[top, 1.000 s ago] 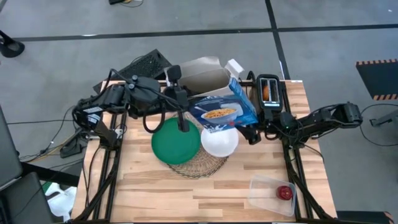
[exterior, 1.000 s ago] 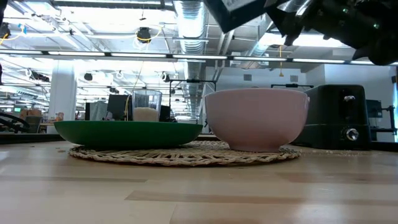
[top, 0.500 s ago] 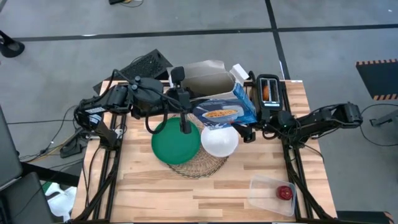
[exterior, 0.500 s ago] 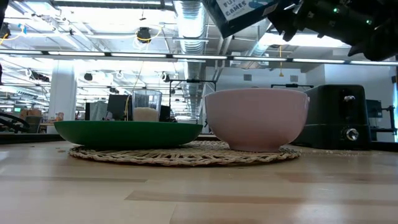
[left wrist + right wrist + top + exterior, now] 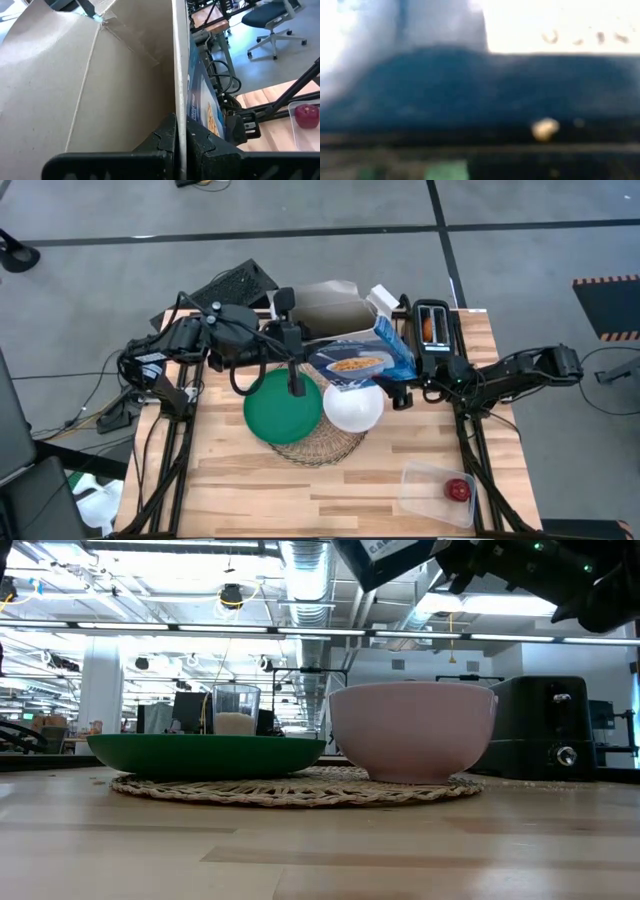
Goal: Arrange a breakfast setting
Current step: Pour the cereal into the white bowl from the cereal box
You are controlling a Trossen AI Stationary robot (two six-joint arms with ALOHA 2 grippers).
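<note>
My left pincer (image 5: pixel 181 137) stays clamped on the blue-white carton's (image 5: pixel 362 360) wall, while my right pincer (image 5: pixel 400 394) has narrowed at its bottom corner above the white bowl (image 5: pixel 352 407).

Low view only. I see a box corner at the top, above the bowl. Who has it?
Observer: The left tool is shut on a cardboard wall of the open carton, holding it up over the bowl.
Operator: And the right arm?
Observer: The right tool sits at the carton's corner nearest the toaster; whether it grips is unclear.
Operator: Where's the apple?
Observer: The apple lies in a clear tub at the table corner on the right arm's side, apart from the mat.
</note>
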